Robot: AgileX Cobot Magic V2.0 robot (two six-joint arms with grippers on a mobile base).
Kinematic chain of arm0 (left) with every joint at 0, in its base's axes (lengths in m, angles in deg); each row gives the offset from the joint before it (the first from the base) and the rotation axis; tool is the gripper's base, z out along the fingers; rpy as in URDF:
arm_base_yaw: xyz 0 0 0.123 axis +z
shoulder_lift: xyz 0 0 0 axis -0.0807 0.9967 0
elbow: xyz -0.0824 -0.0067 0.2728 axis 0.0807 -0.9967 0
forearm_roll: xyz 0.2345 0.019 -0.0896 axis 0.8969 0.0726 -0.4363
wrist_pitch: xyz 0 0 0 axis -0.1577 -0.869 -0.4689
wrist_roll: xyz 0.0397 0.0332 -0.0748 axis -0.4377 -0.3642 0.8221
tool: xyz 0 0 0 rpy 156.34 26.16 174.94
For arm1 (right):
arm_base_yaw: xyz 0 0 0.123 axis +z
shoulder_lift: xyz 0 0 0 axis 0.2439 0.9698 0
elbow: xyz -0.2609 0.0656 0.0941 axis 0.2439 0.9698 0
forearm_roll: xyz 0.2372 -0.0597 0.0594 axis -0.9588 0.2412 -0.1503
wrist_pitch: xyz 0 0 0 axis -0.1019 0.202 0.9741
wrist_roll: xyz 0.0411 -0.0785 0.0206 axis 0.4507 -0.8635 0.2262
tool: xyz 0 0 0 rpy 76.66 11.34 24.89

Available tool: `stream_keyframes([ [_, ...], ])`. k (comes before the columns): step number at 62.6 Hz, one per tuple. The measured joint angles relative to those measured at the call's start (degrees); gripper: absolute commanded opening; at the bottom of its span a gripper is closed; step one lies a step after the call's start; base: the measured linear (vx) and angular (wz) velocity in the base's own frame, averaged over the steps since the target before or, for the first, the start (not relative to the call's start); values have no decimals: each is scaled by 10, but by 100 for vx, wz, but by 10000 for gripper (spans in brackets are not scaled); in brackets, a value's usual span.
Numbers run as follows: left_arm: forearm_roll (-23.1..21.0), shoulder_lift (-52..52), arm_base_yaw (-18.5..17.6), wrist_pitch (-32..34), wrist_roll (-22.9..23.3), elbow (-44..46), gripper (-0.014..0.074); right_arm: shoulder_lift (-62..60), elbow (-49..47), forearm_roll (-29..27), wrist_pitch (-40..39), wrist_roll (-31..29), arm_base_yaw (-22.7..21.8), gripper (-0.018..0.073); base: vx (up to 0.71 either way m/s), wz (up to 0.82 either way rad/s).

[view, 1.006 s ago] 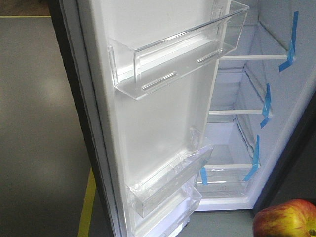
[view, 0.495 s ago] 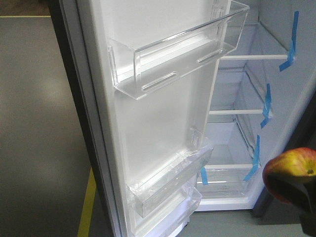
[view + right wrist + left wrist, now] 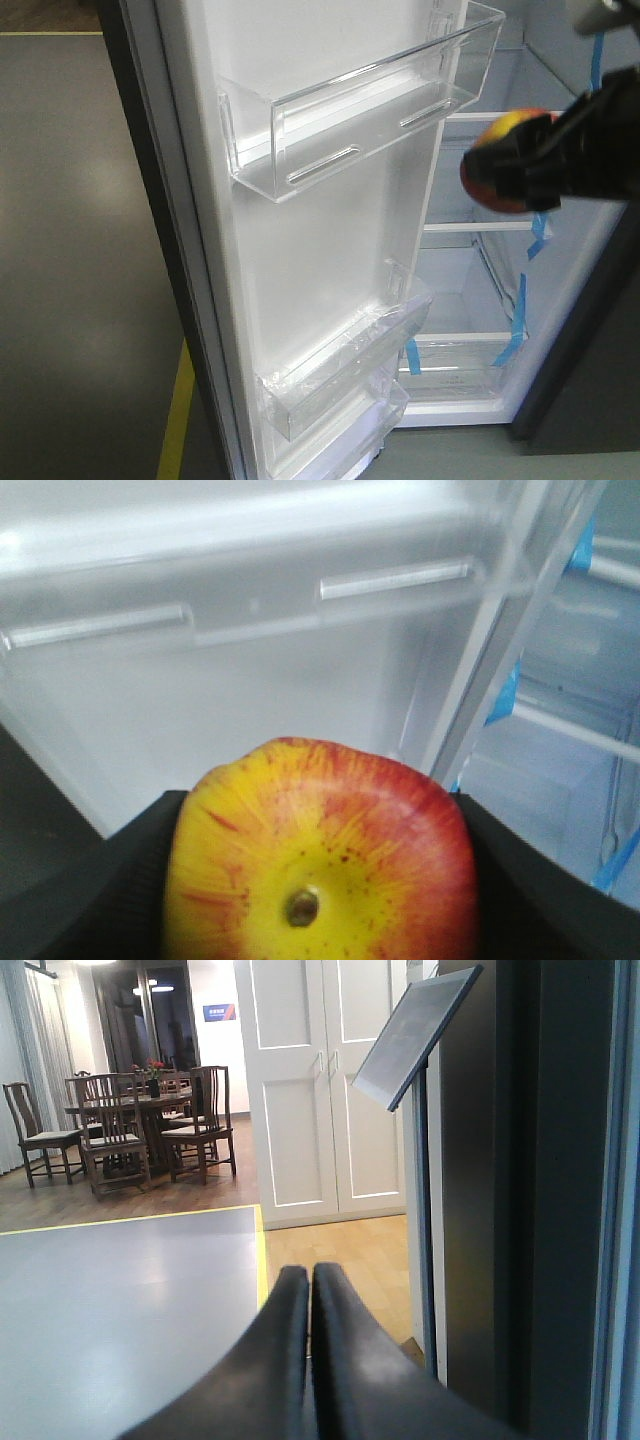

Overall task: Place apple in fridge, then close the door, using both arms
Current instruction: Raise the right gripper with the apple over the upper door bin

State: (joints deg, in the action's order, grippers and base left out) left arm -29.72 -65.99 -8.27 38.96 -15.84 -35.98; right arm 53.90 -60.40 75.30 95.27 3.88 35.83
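Note:
The red and yellow apple hangs in the air in front of the open fridge, level with its middle glass shelf. My right gripper is shut on the apple, one black finger on each side. The fridge door stands wide open at the left, its white lining and clear bins facing me. In the left wrist view my left gripper is shut with nothing in it, beside the dark grey outer edge of the door.
Blue tape strips mark the fridge's right wall at each shelf. A clear upper door bin juts out close to the apple. Grey floor with a yellow line lies left of the door. A dining table with chairs stands far back.
My right arm has lifted the apple from the lower right corner of the front view up and leftward to the height of the middle shelf. The left gripper view has no earlier frame.

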Motion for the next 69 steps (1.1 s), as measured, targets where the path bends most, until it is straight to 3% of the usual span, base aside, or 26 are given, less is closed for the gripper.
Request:
stream_keyframes([
  [33, 0, 0, 0, 0, 0, 0, -6, 213, -354, -29, 54, -39, 0, 411, 0, 0],
  [69, 0, 0, 0, 0, 0, 0, -6, 324, -387, -40, 26, -55, 0, 445, 0, 0],
])
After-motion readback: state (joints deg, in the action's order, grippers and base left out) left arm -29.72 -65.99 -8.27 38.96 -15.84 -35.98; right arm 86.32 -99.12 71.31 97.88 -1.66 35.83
